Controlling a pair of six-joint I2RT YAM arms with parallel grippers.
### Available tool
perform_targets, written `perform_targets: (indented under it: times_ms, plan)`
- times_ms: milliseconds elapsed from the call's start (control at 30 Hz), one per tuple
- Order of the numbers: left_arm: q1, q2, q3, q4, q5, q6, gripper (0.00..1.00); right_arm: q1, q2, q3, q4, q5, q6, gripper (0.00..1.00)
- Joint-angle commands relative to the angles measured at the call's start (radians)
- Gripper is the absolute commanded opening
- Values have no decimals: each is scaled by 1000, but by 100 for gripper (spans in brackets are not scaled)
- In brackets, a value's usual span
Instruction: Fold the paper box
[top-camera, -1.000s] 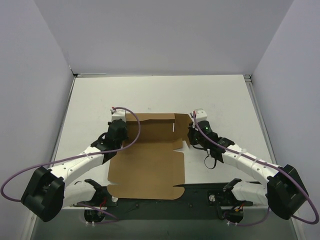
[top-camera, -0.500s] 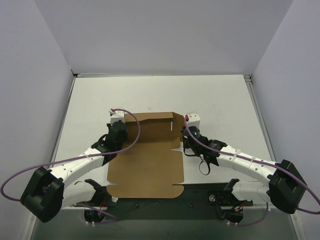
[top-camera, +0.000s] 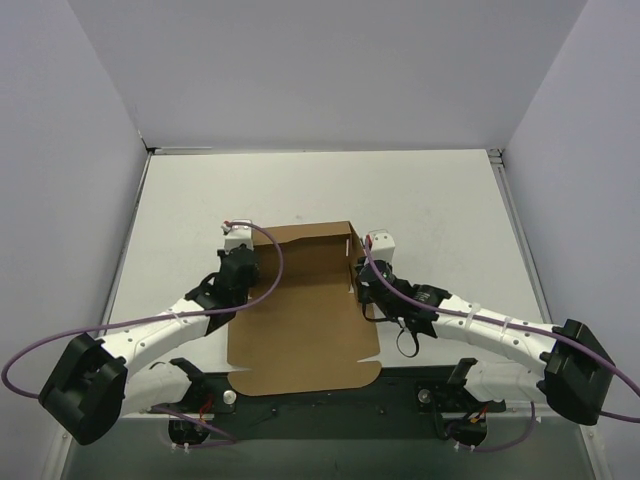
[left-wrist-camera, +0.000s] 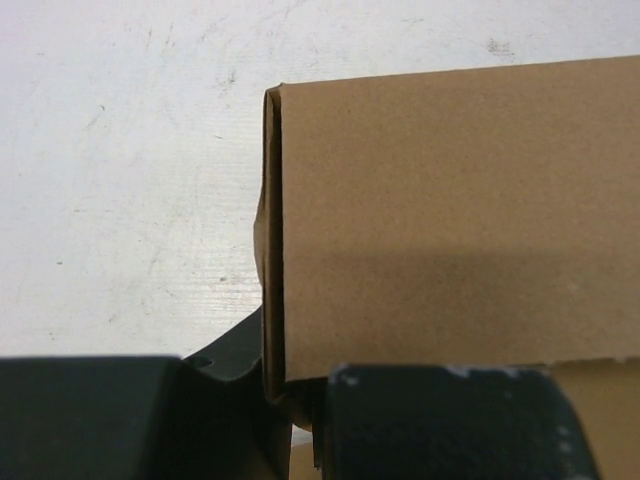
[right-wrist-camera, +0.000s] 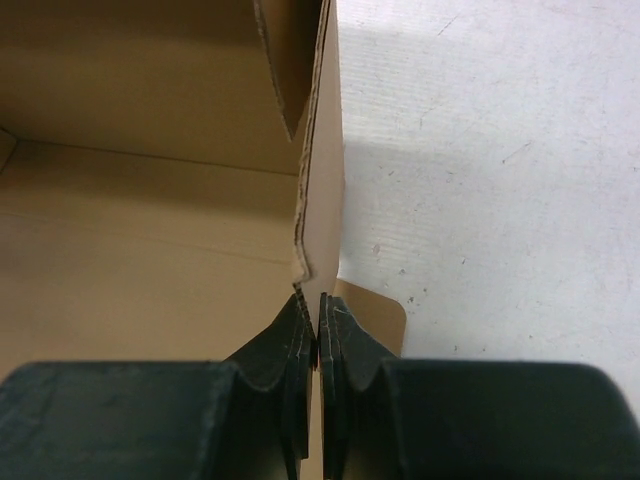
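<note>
The right gripper (right-wrist-camera: 318, 335) is nearly fully closed, its two dark fingertips pinching the thin upright right side wall of the paper box (right-wrist-camera: 150, 230). In its wrist view that wall is seen edge-on, running straight away from the fingertips. The box's brown floor lies to the left of the wall and the white table (right-wrist-camera: 500, 150) to its right. A small rounded tab (right-wrist-camera: 385, 312) of cardboard lies on the table just beside the fingertips.

The left gripper (left-wrist-camera: 290, 405) is open only a little. Its fingers sit either side of the box's left side wall (left-wrist-camera: 272, 250), which looks doubled over and runs down into the narrow gap between them. They appear to clamp it. Beyond the fingers a broad brown panel (left-wrist-camera: 460, 200) fills the right of that view, with bare table to the left.

From above, the left gripper (top-camera: 247, 272) and the right gripper (top-camera: 360, 283) meet the box (top-camera: 305, 320) on opposite sides, near its far end. The far wall and the far part of both side walls stand up. The rest lies flat toward the arm bases, and its near edge reaches the dark strip (top-camera: 420, 375) at the table's (top-camera: 300, 190) front.
</note>
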Motion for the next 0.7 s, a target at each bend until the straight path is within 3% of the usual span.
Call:
perform_targets:
  times_ms: [0, 467, 567, 667]
  plan:
    - [-61, -12, -19, 46, 86, 6, 0, 20, 5, 41, 34, -43, 30, 0]
    - [-184, 38, -22, 49, 2, -39, 0, 43, 132, 101, 9, 60, 41, 4]
    - [-181, 32, -25, 33, -18, -39, 0, 41, 129, 112, -23, 80, 65, 13]
    - [-172, 12, -36, 26, -30, -22, 0, 37, 97, 97, -48, 91, 79, 34]
